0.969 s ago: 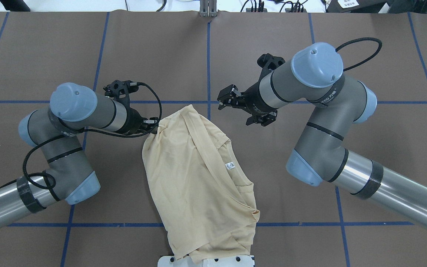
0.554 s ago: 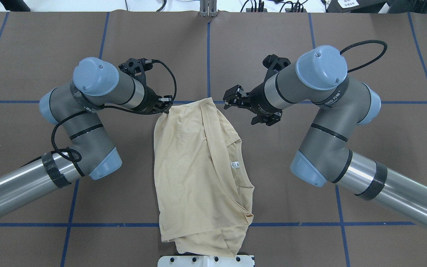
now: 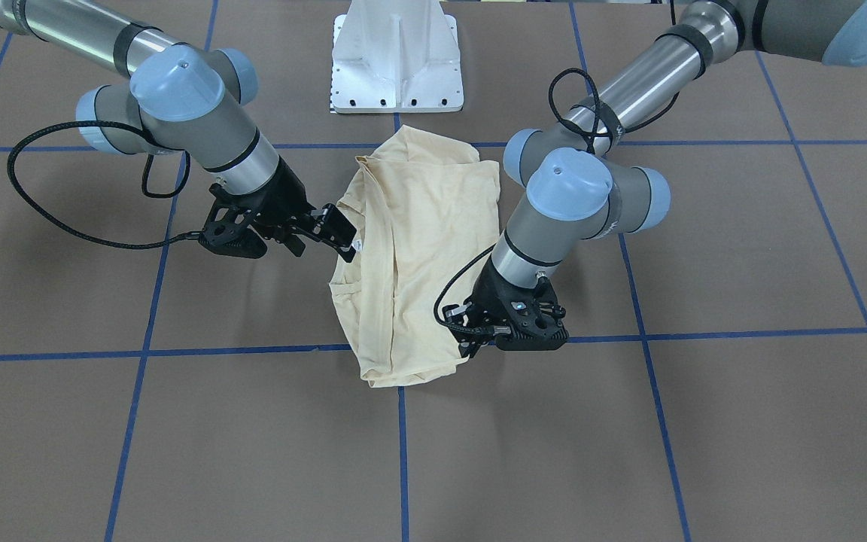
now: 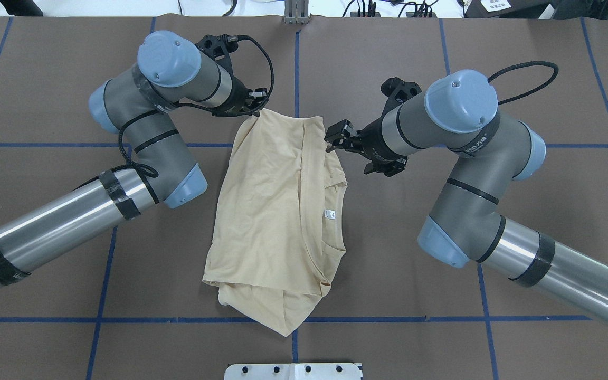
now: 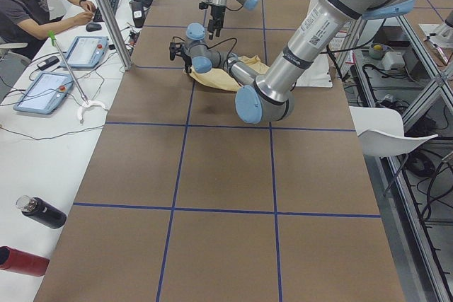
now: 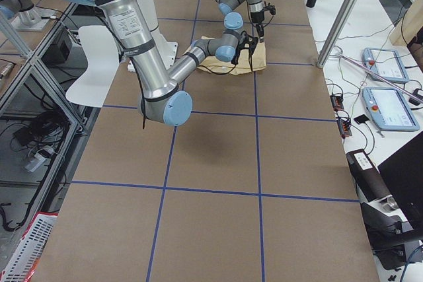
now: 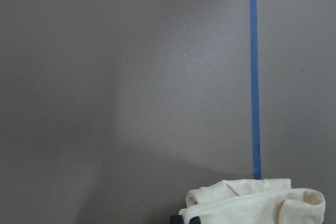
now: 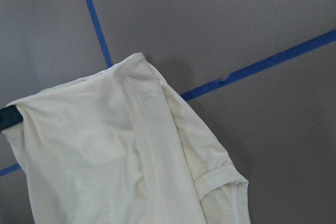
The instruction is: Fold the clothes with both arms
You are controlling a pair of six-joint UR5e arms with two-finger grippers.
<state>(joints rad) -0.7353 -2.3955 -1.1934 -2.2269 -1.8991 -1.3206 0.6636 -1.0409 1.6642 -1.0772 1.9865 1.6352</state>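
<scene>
Dragging the cream shirt toward 12 o'clock in the overhead view, the left gripper has carried its pinched corner well up the table. A second ago that corner sat nearer 9 o'clock of the cloth. The shirt's near end then hung over the white pedestal at 6 o'clock. It has slid clear and now lies wholly on the brown surface, plain side up, with a small white label showing. The left jaws are clamped on a bunched wad of cloth, as the left wrist view confirms. The right gripper has crept only slightly toward 3 o'clock and sits at the shirt's 1 o'clock corner, jaws spread and gripping nothing. I judge the shirt is being pulled out straight, and the right gripper must take its corner before any fold begins.
</scene>
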